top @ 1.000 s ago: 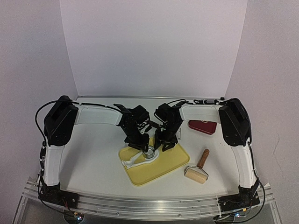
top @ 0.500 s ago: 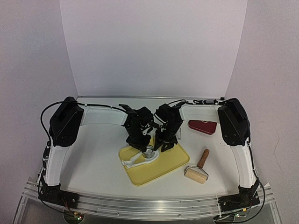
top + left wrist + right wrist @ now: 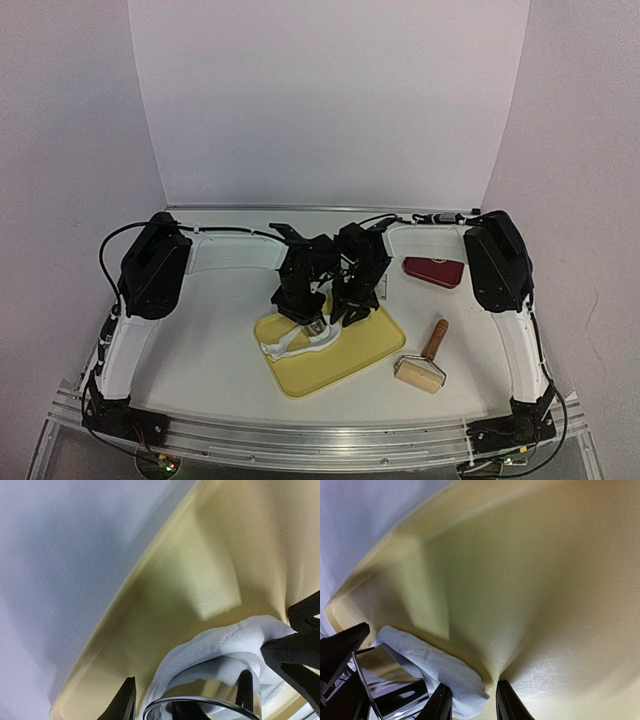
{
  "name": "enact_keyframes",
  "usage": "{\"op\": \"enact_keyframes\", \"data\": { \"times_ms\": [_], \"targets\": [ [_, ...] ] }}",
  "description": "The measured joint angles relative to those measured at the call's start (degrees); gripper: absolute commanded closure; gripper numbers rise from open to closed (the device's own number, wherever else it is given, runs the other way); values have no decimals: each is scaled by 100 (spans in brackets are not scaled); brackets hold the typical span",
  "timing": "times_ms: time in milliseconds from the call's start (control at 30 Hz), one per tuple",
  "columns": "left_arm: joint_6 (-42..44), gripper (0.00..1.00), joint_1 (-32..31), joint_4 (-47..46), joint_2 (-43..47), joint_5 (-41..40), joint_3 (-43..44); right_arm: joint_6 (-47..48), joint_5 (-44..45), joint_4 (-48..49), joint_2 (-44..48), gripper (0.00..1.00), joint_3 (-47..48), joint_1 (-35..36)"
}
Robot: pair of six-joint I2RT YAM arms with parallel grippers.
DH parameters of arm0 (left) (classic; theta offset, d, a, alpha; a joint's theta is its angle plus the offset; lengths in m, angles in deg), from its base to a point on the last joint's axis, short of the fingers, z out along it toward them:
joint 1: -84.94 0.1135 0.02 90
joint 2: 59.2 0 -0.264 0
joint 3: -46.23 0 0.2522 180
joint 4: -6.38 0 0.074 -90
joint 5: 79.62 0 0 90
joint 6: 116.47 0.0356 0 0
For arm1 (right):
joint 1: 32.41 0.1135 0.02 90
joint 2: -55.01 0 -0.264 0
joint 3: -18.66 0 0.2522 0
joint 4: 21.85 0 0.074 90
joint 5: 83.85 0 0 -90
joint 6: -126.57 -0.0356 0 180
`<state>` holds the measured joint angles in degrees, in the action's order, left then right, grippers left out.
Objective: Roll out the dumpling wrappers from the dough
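Left hand (image 3: pixel 186 697) shifted right; ring cutter (image 3: pixel 210 705) cut off, dough (image 3: pixel 220 640) half-hidden

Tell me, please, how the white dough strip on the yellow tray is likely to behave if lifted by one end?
The dough would probably sag and stretch, since it lies as a thin, ragged strip on the tray. It may tear: its edges look frayed and soft up close. It could also cling to the ring cutter it lies against.

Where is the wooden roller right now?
In the top view, the wooden roller lies on the table on the right side, just right of the yellow tray, with the flat red object behind it.
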<state>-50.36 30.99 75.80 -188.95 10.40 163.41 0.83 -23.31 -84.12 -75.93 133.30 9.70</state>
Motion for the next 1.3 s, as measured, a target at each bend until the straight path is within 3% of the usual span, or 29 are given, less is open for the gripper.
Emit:
{"op": "enact_keyframes", "data": {
  "times_ms": [400, 733, 833, 933, 1300],
  "targets": [
    [-54, 58, -42, 46, 46, -166, -4, 38, 4, 12, 0, 70, -4, 6],
    [-144, 30, -160, -401, 646, 23, -350, 188, 23, 83, 0, 70, -7, 55],
    [6, 18, -253, -647, 935, 142, -531, 227, 29, 100, 4, 69, -20, 59],
    [42, 13, -368, -1021, 1242, 311, -742, 227, 31, 148, 12, 69, -40, 70],
    [-51, 12, -363, -1913, 1626, 603, -1688, 93, 143, 356, 85, 91, -190, 143]
  ]
}}
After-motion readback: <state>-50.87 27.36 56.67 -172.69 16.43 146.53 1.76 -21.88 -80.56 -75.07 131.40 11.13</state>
